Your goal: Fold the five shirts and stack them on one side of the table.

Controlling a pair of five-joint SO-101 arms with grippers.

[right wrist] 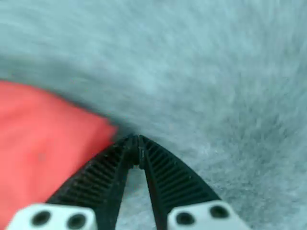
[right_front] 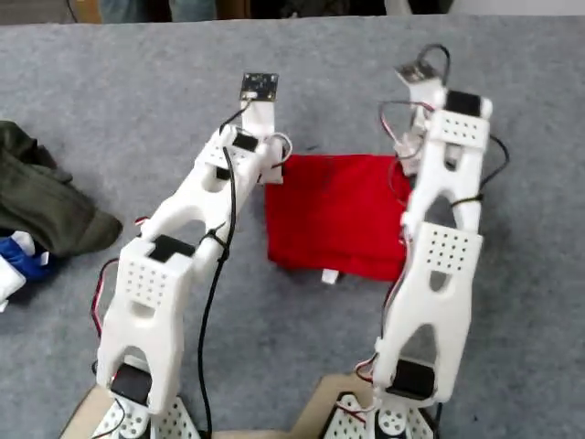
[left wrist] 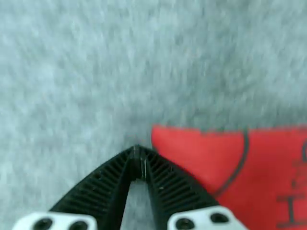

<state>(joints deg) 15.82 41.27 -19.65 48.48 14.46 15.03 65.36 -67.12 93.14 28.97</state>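
A folded red shirt (right_front: 336,215) lies flat on the grey table cover between the two arms. In the left wrist view its corner (left wrist: 225,167) shows dark printed lines. My left gripper (left wrist: 138,160) is shut, with its tips down on the grey cover just beside that far left corner. My right gripper (right wrist: 137,147) is also shut, with its tips meeting right at the shirt's far right corner (right wrist: 48,139). Neither holds any cloth that I can see. A heap of unfolded shirts, dark green (right_front: 46,197) over blue and white (right_front: 18,261), lies at the table's left edge.
Grey cover (right_front: 137,91) stretches across the far side and to the right of the right arm (right_front: 439,238). A small white tag (right_front: 330,275) sticks out at the red shirt's near edge. The arm bases stand at the near edge.
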